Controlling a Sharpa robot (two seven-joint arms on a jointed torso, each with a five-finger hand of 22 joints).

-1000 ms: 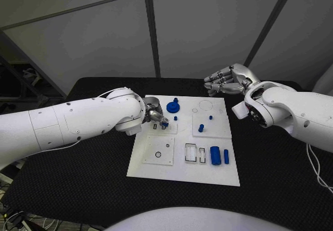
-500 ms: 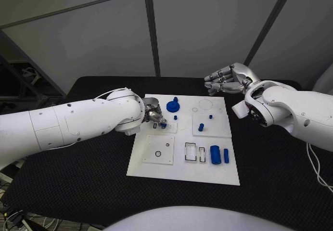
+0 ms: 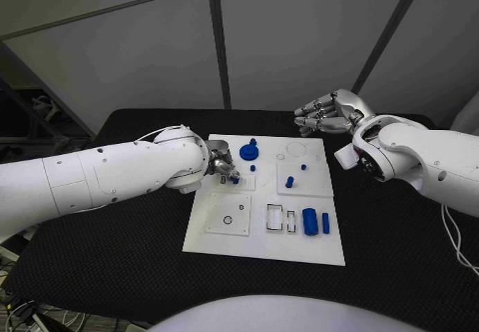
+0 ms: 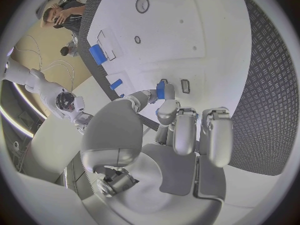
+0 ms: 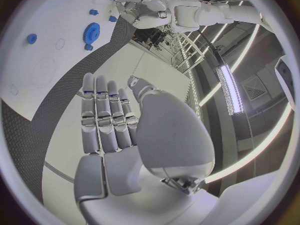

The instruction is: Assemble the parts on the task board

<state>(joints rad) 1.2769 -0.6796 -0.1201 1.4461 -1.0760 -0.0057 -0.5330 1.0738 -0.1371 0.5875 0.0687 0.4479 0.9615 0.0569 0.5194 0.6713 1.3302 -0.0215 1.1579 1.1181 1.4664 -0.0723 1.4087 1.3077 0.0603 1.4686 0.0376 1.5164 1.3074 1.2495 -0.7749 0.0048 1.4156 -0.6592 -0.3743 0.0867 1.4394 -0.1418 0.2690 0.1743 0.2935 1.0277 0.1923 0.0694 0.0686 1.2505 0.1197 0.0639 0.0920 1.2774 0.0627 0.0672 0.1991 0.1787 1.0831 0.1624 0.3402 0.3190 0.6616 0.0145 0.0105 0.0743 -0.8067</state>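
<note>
A small blue part (image 4: pixel 160 90) was pinched upright by the left hand (image 4: pixel 178 130) over the task board (image 3: pixel 230 238); the right hand (image 3: pixel 327 114) was held empty, fingers loosely spread.

The task board (image 3: pixel 261 235) looks smooth matt white plastic on a table (image 3: pixel 120 270) covered in textured black matting.

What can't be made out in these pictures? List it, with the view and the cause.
- Head view: the left hand is in view, but its grip on the small blue part is too small to read.
- Left wrist view: whether the small blue part touches the task board is hidden by the fingers.
- Right wrist view: the far left hand and what it holds are too small to read.
</note>
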